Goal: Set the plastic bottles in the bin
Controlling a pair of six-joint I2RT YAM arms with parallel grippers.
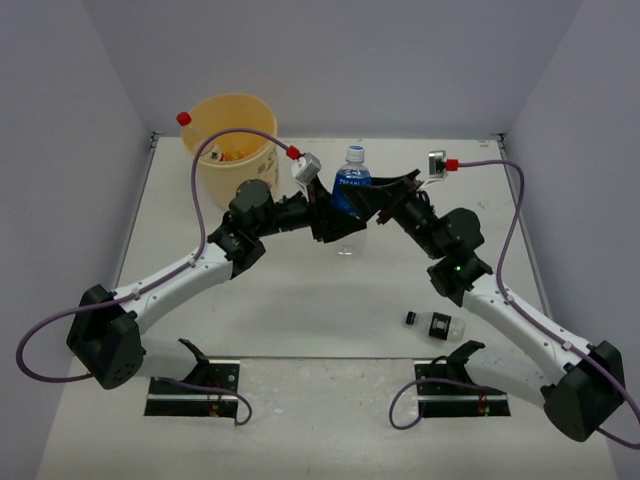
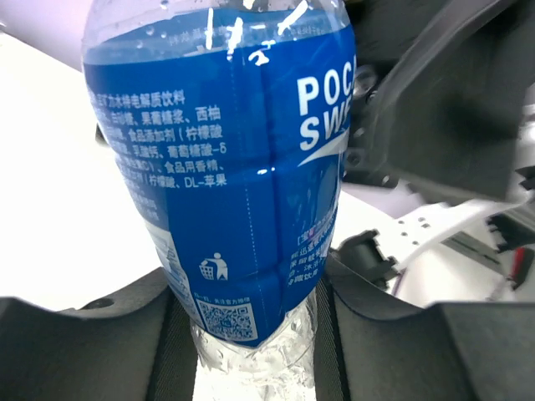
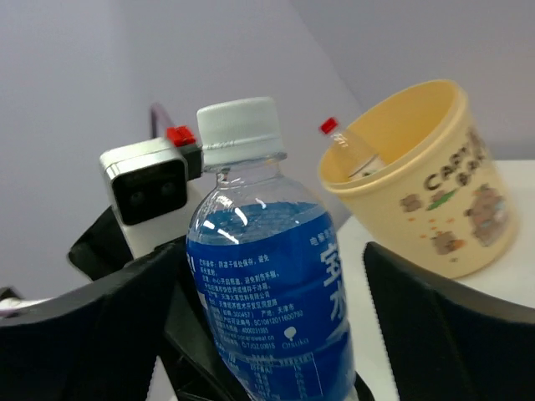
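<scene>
A clear bottle with a blue label [image 1: 352, 188] and a white cap is held upright above the table's centre, between both grippers. My left gripper [image 1: 335, 218] is shut on its clear lower part [image 2: 251, 368], with both pads against it. My right gripper [image 1: 378, 200] is open around the same bottle [image 3: 267, 284], and a gap shows beside its right finger [image 3: 443, 326]. The pale-yellow bin [image 1: 230, 140] stands at the back left and holds bottles, one with a red cap [image 3: 347, 150]. A small clear bottle with a black cap and label [image 1: 437, 322] lies on the table at the right front.
Purple walls close in the table at the back and on both sides. The left wrist camera [image 3: 146, 188] sits close behind the held bottle. Both arms' grippers meet above the table's centre, and their cables arch above them.
</scene>
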